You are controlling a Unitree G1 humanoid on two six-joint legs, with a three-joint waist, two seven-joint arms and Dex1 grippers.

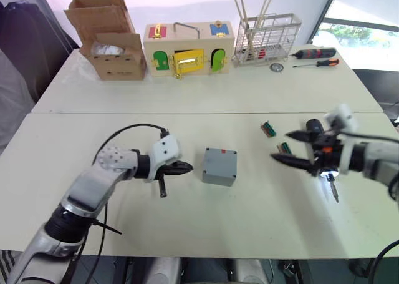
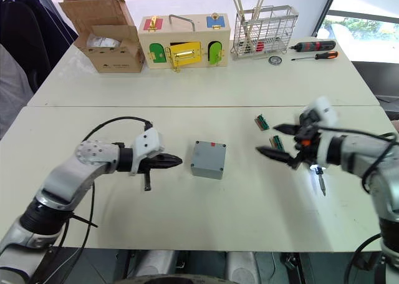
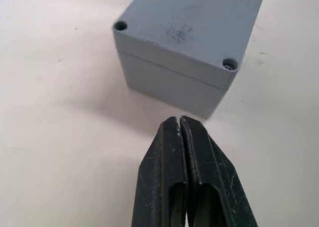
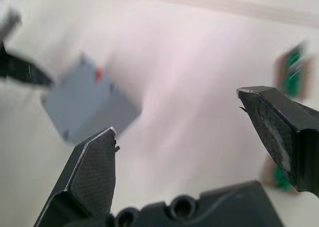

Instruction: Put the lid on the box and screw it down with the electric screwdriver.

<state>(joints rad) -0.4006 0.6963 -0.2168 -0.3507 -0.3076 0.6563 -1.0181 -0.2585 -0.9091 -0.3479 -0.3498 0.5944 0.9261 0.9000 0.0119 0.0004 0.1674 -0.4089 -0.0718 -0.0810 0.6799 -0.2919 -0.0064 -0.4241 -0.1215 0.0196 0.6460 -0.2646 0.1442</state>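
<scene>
Left gripper (image 3: 180, 121) pressed closed, empty, just left of lidded box (image 1: 219, 166), right gripper (image 2: 278, 140) spread wide, empty, well right, bare table (image 1: 187, 221) between.

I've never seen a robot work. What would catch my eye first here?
Probably the small grey box alone in the middle of the white table, its lid already on. The left gripper, shut, points at it from close by, while the right gripper hovers open further off, a lit electric screwdriver beneath it.
</scene>
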